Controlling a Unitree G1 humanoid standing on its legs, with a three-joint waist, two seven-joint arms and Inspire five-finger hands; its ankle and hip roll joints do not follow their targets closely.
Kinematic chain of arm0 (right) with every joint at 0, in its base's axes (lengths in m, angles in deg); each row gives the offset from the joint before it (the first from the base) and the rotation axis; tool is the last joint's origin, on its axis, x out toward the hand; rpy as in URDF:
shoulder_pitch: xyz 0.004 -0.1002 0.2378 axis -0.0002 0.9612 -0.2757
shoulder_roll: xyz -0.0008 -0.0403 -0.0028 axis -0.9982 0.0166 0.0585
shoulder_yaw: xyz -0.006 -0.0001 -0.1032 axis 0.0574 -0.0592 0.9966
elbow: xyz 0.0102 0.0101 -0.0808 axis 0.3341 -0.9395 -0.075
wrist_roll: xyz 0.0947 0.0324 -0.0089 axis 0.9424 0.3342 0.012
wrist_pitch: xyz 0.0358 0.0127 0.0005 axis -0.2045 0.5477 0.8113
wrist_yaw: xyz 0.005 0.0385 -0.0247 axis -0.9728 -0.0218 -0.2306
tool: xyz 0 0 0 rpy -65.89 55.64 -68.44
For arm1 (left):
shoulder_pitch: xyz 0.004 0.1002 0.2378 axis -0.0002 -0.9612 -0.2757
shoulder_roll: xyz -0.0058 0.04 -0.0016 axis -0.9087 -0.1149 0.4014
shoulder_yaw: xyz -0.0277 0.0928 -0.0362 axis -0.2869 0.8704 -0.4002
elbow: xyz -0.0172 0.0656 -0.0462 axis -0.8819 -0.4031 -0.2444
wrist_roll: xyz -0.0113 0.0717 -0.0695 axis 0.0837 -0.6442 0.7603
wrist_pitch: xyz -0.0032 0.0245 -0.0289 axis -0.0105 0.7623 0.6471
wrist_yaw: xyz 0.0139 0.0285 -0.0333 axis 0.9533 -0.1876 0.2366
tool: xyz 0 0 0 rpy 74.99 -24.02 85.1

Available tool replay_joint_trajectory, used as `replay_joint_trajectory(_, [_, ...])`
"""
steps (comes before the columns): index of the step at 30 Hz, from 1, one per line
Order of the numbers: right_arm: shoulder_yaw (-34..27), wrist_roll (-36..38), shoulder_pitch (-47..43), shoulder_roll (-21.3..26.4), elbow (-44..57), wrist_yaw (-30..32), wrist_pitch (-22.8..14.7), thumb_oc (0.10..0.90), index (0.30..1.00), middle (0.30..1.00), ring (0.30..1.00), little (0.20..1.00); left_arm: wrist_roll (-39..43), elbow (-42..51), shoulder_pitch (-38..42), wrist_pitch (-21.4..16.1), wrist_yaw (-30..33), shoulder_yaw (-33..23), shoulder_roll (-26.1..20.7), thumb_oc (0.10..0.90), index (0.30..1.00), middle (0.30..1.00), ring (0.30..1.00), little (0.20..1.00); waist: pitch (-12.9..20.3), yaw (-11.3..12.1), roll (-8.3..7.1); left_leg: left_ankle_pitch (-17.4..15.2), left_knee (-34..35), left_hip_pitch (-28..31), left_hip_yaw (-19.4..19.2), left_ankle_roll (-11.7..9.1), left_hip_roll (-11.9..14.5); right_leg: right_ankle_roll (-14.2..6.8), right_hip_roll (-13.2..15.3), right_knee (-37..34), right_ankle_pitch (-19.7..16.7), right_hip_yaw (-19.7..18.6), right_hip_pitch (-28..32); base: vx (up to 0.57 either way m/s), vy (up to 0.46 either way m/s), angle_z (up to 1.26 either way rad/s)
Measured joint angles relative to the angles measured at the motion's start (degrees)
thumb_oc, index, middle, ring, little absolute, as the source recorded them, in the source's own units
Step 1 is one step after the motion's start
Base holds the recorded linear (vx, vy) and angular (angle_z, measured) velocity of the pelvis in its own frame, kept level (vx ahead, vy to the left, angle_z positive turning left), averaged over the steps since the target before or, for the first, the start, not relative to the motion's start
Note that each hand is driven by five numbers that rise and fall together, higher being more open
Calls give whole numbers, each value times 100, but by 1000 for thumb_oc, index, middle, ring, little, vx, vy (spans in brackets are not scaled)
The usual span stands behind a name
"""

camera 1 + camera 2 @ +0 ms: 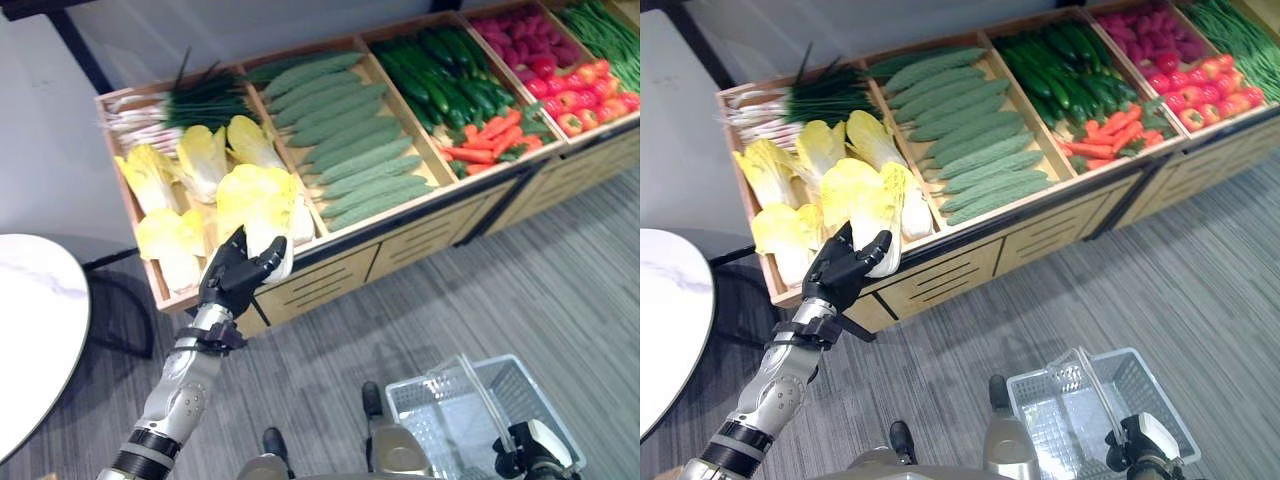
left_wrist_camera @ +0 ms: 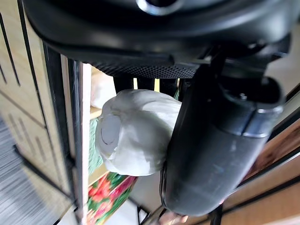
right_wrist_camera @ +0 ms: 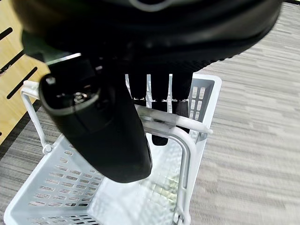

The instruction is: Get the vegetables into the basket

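Slippage is the main risk: a napa cabbage [image 1: 262, 205] at the front edge of the produce shelf [image 1: 330, 262] is clasped by the left hand [image 1: 236, 272], and its smooth white base may slide free. The basket [image 1: 480, 415], empty on the floor, is held by its handle in the right hand's [image 3: 117, 117] curled fingers, nearly closed. Other cabbages [image 1: 175, 235] crowd alongside, cucumbers [image 1: 350, 140] lie in the next bin, and the shelf's raised lip could snag the lift.

— What do you see of the left arm [image 1: 180, 395]?
— You see silver-grey shells, a black band low at 7 o'clock, and a dark, glossy left hand [image 1: 232, 272].
— The right hand [image 3: 140, 70]?
— Dark too, its thumb smooth and rounded.
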State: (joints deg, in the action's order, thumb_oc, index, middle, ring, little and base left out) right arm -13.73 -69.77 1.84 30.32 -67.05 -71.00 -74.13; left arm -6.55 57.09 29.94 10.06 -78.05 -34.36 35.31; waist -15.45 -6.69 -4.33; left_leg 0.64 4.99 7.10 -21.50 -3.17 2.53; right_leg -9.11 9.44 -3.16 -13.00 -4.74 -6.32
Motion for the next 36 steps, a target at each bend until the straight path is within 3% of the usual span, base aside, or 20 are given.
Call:
replay_joint_trajectory(3, [15,3,-105,-125,111,-4,28,400,300,300,300,300,-1,-218,227,-13,-3,2,-133,400,300,300,300,300,-74,-26,-127,-128,-161,-119,-386,173,-72,-226,-76,-84,-704,137,-289,-141,155,-72])
replay_joint_trajectory(4, [18,6,-110,-188,122,6,26,400,300,300,300,300,-6,-264,275,7,-2,4,-180,400,300,300,300,300,-76,-60,-207,-185,-272,-184,-453,272,-91,-2,-91,-188,-916,229,-305,-148,139,-70])
replay_joint_trajectory(5, [37,17,-173,-295,50,5,15,400,300,300,300,300,-21,-361,347,3,-7,4,-167,400,300,300,300,300,-135,-30,-114,-218,-435,-310,-594,388,187,-73,-180,320,-495,1006,-496,-136,187,-55])
replay_joint_trajectory(6, [30,40,-154,-308,-102,-6,46,400,300,300,300,300,-16,-356,329,0,0,37,-43,400,300,300,300,300,-129,37,84,-163,-405,-328,-729,381,391,185,-303,1380,249,1524,-730,-96,110,-57])
replay_joint_trajectory(7, [-4,118,-116,-297,-132,-6,89,400,300,300,300,300,-17,-322,304,-4,-4,97,-50,400,300,300,300,300,-166,120,175,-65,-376,-295,-801,258,472,270,-300,2015,676,1746,-763,-55,51,-54])
replay_joint_trajectory(8, [-2,169,-51,-284,-161,-14,96,400,300,300,300,300,-24,-312,205,-1,-2,109,-157,400,300,300,300,300,-174,242,157,-77,-386,-190,-966,259,521,353,-117,2622,1224,2079,-677,-76,-15,-54])
replay_joint_trajectory(10, [5,163,-61,-148,-127,-13,87,400,300,300,300,300,-24,-305,-19,3,26,-35,-273,400,300,300,300,300,-159,430,166,-90,-331,-21,-1354,238,563,308,177,2819,1711,2429,-438,-31,-83,-89])
replay_joint_trajectory(12, [16,157,-75,-107,-17,-14,62,400,300,300,300,300,-25,-282,-120,-4,33,-237,-418,400,300,300,300,300,-152,541,46,-52,-321,34,-1561,16,525,330,307,2010,1689,2425,-117,4,-108,-85])
replay_joint_trajectory(14, [72,152,-181,-100,6,-15,49,400,300,300,300,300,-23,-301,-333,3,95,-351,-466,400,300,300,300,300,-139,570,145,38,-391,132,-1553,0,803,568,-168,1504,1397,2230,129,29,-133,-79])
replay_joint_trajectory(16, [119,153,-148,-81,62,-15,76,400,300,300,300,300,-41,-296,-338,12,90,-323,-379,400,300,300,300,300,-123,514,96,48,-633,124,-1503,-22,932,626,-313,1313,1362,2181,261,27,-194,-40])
replay_joint_trajectory(18, [117,154,-53,9,140,-11,72,400,300,300,300,300,-141,-228,-344,16,75,-271,-241,400,300,300,300,300,-68,451,166,61,-625,173,-1515,-42,1062,705,-494,801,1110,2110,476,4,-140,-30])
replay_joint_trajectory(23, [123,161,68,20,175,-10,86,400,300,300,300,300,-231,-87,-218,95,-5,-241,-252,400,300,300,300,300,-51,238,156,88,-929,153,-1509,-114,1137,779,-543,469,956,2000,670,17,-94,-16])
replay_joint_trajectory(27, [69,162,131,27,302,20,35,400,300,300,300,300,-240,-47,-119,94,-42,-238,-229,400,300,300,300,300,19,112,252,117,-695,288,-1509,-170,1085,740,-579,368,881,1972,721,-3,-122,-3])
replay_joint_trajectory(36, [45,171,298,22,298,53,5,400,300,300,300,300,-245,-54,-32,95,-8,135,-51,400,300,300,300,300,36,68,400,142,-743,271,-1504,-212,1110,712,-591,207,807,1851,705,-15,-147,-5])
